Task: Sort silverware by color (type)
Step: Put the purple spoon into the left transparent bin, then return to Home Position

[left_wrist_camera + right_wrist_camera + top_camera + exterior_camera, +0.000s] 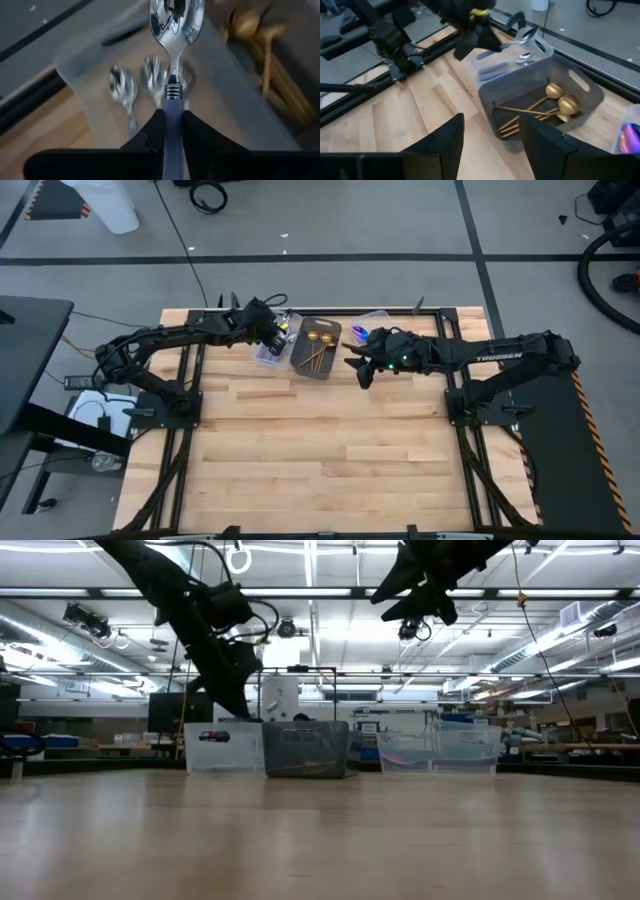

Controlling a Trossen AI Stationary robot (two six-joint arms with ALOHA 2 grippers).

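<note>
My left gripper (172,125) is shut on a silver-bowled spoon with a lavender handle (176,20). It holds the spoon over the clear left bin (268,355), where more spoons of that kind (122,85) lie on the bottom. Gold spoons (540,107) lie in the dark middle bin (318,350). My right gripper (358,368) hangs open and holds nothing, above the table just right of the dark bin; its own view shows its gap (492,135). My left gripper pinches the spoon's lavender handle (172,107) between its two fingers, just behind the ribbed neck. The fingers slant down toward the bin and point across the handle. The bowl sticks out past the fingertips, lifted clear above the spoons in the bin.
Three bins stand in a row at the table's far edge: clear (222,748), dark (305,748) and clear (437,748). The right clear bin (372,325) holds something purple. Bare wooden tabletop (320,450) stretches toward the near edge.
</note>
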